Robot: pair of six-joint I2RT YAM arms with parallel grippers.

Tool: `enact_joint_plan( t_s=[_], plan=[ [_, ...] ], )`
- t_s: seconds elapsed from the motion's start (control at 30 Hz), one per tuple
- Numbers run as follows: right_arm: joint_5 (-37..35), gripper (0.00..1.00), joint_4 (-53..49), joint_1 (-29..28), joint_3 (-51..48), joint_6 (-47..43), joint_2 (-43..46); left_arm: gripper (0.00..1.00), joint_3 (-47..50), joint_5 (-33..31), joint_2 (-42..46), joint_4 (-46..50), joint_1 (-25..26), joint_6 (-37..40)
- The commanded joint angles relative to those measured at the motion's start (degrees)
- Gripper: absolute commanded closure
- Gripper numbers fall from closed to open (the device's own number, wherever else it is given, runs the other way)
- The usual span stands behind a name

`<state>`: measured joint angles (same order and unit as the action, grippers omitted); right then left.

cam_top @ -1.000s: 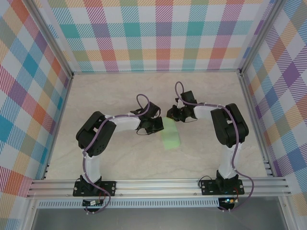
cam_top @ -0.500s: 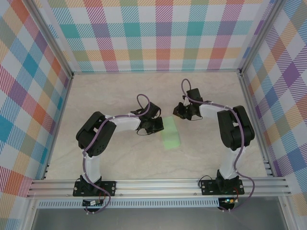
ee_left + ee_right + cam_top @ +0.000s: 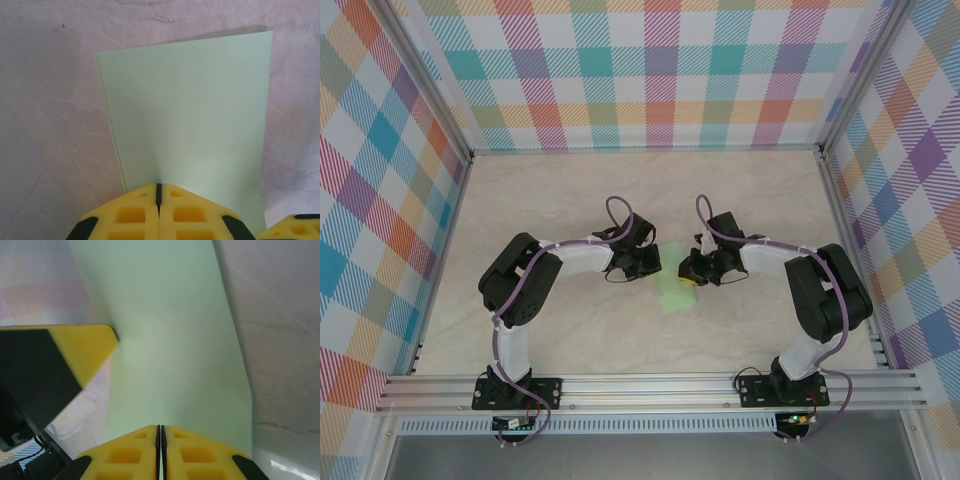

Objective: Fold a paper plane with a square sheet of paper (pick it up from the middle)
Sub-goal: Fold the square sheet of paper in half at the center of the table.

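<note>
Roughly at the middle of the cream, marble-patterned table (image 3: pixel 570 200), a thin pale mint-green sheet of paper (image 3: pixel 670 293) is seen lying between the two arms, doubled over into an upright rectangle. In the left wrist view a second layer can be made out along the left edge of the sheet (image 3: pixel 190 110). The left gripper (image 3: pixel 648 262) is set at the sheet's left side and the right gripper (image 3: pixel 688 273) at its right side, so the paper is flanked closely by both. The yellow jaws of the left gripper (image 3: pixel 158 200) are closed, pad against pad, with their tips over the sheet. The jaws of the right gripper (image 3: pixel 160 437) are slightly apart at the paper's edge, and the sheet (image 3: pixel 175 340) is seen curving away from them. Whether a ridge of paper is nipped between either pair cannot be told. A yellow-and-black finger of the left gripper (image 3: pixel 75 347) is seen just beside the sheet's far edge in the right wrist view.
</note>
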<state>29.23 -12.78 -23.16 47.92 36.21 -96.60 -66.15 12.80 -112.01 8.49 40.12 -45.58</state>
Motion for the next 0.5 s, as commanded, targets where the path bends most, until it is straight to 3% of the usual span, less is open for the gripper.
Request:
enact_joint_plan(
  t_s=[0.0,0.47],
  plan=[
    [1.64,0.88,-2.14,0.04,-0.75,-0.28,0.75,1.0,4.42,-5.33,-4.04,12.2,0.49,0.6],
    [1.41,0.88,-3.58,-0.04,-2.48,-0.79,0.63,1.0,5.04,-5.48,-3.99,12.08,0.47,0.58]
  ],
)
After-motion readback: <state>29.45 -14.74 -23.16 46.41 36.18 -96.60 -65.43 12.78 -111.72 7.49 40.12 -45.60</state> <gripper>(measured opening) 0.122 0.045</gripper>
